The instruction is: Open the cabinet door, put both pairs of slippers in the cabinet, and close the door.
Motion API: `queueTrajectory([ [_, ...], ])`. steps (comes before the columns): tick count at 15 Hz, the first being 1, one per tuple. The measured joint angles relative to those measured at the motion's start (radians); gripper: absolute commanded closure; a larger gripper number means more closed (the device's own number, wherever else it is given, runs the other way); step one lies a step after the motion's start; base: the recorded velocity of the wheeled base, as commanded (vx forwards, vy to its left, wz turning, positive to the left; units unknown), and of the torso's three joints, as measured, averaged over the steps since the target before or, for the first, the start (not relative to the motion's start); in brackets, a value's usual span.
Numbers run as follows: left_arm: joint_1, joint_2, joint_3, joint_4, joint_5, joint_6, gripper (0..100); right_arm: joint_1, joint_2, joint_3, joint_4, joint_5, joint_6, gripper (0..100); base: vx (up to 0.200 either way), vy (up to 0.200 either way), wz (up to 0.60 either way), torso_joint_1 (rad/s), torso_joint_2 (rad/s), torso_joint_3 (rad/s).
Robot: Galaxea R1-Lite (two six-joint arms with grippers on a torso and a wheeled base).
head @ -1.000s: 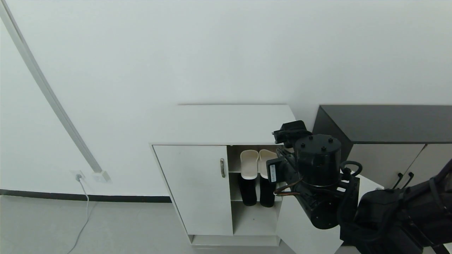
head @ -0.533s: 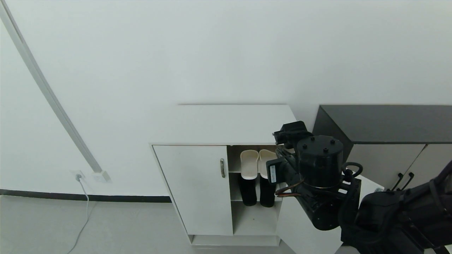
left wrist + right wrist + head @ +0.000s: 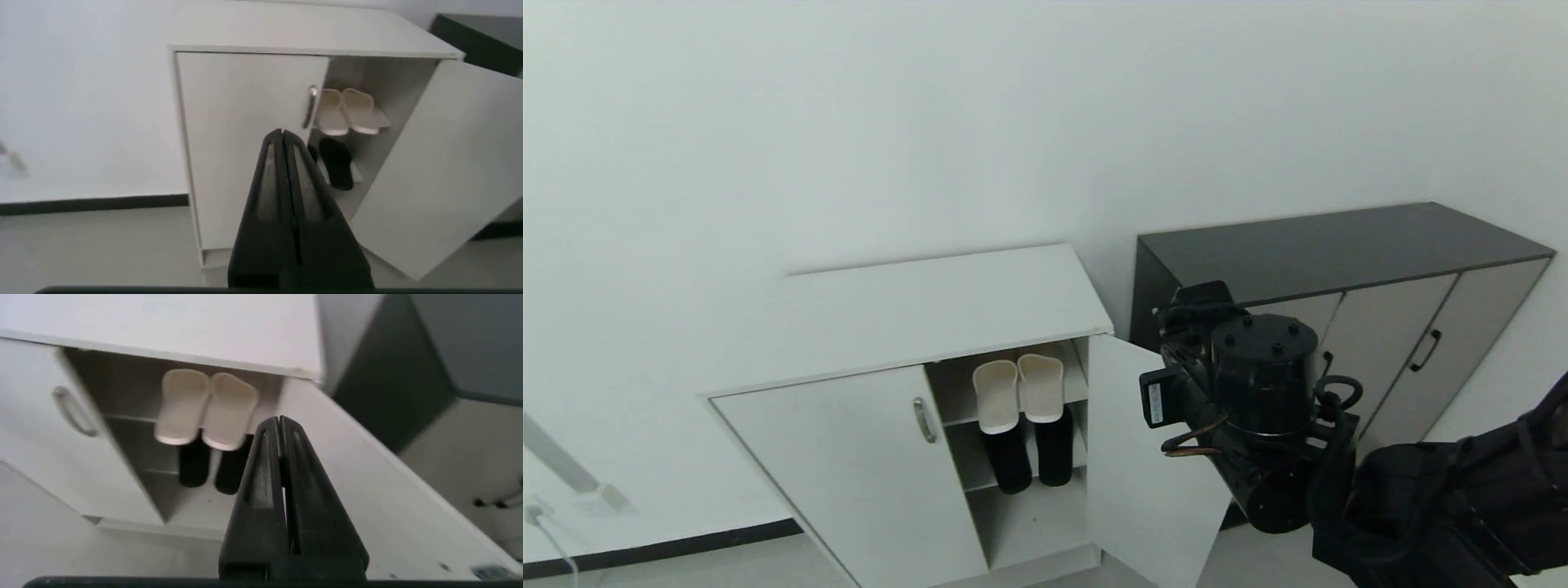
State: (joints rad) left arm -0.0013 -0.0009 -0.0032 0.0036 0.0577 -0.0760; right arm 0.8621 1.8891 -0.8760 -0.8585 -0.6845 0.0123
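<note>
Two pairs: cream slippers [image 3: 1037,389] above black slippers [image 3: 1011,459].

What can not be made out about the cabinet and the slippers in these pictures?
- Behind the closed left door: contents hidden by it, in every view.
- Black slippers: head view, far ends hidden under the shelf and the white slippers.
- Open right door: head view, outer face turned away, so its handle is unseen; bottom corner cut by the picture's edge.
</note>
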Motion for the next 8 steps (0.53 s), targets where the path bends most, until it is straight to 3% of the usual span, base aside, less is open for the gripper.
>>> queueTrajectory([
  [5, -0.001, 0.000, 0.000, 0.000, 0.000, 0.000, 100, 0.002, 0.001, 0.001, -0.001, 0.001, -0.002, 100, 0.000, 0.000, 0.00, 0.000, 0.00, 0.000],
  [8, -0.001, 0.000, 0.000, 0.000, 0.000, 0.000, 100, 0.000, 0.000, 0.003, 0.000, 0.002, -0.001, 100, -0.200, 0.000, 0.00, 0.012, 0.01, 0.004],
])
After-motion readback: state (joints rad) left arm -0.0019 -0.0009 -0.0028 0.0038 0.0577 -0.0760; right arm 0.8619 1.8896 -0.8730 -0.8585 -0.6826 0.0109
